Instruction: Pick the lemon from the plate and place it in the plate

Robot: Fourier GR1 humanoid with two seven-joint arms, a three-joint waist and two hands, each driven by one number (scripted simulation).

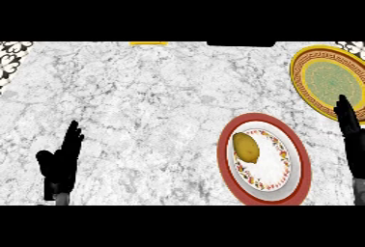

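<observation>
Cut off by the right edge: the yellow-rimmed plate [329, 82] at far right, its right part out of view. Partly covered too, at its near rim, by the fingertips of the right hand [349, 132]. Cut off as well: that hand itself, running along the right edge, with only straight fingers and a narrow strip of it showing. At the near edge, trimmed: the red-rimmed plate [230, 166], its nearest rim lost, and the left hand [61, 161], wrist and forearm barely showing. At the far edge, only slivers: a yellow strip [148, 43] and a dark shape [241, 44], both too little to identify. Patterned patches [14, 53] at the far corners, clipped.
</observation>
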